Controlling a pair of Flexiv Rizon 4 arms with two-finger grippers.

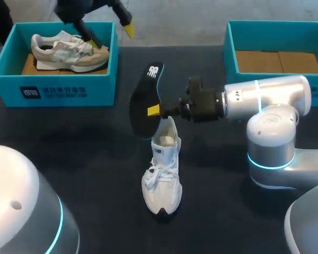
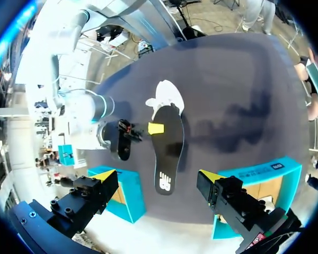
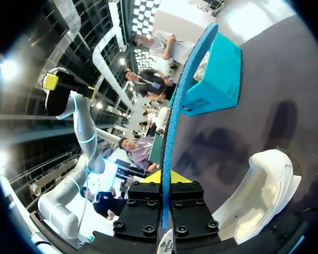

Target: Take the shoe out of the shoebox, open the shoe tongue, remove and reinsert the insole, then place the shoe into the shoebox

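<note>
My right gripper [image 1: 158, 110] is shut on a black insole [image 1: 147, 98] and holds it roughly flat over the heel of a white shoe [image 1: 162, 172] that stands upright mid-table. In the right wrist view the insole's blue edge [image 3: 183, 106] rises from between the pinched fingers of the gripper [image 3: 165, 177], with the white shoe [image 3: 265, 185] beside it. My left gripper [image 1: 115, 36] hangs open and empty over the left teal shoebox [image 1: 58, 87], which holds a beige shoe [image 1: 69, 52]. The left wrist view, past its gripper [image 2: 158, 177], shows the insole [image 2: 167, 148] and the white shoe [image 2: 167, 95].
A second teal shoebox [image 1: 230, 50] stands at the back right with only its cardboard floor showing. My right arm's thick body [image 1: 270, 132] takes up the table's right side. Dark tabletop [image 1: 85, 143] lies bare around the white shoe.
</note>
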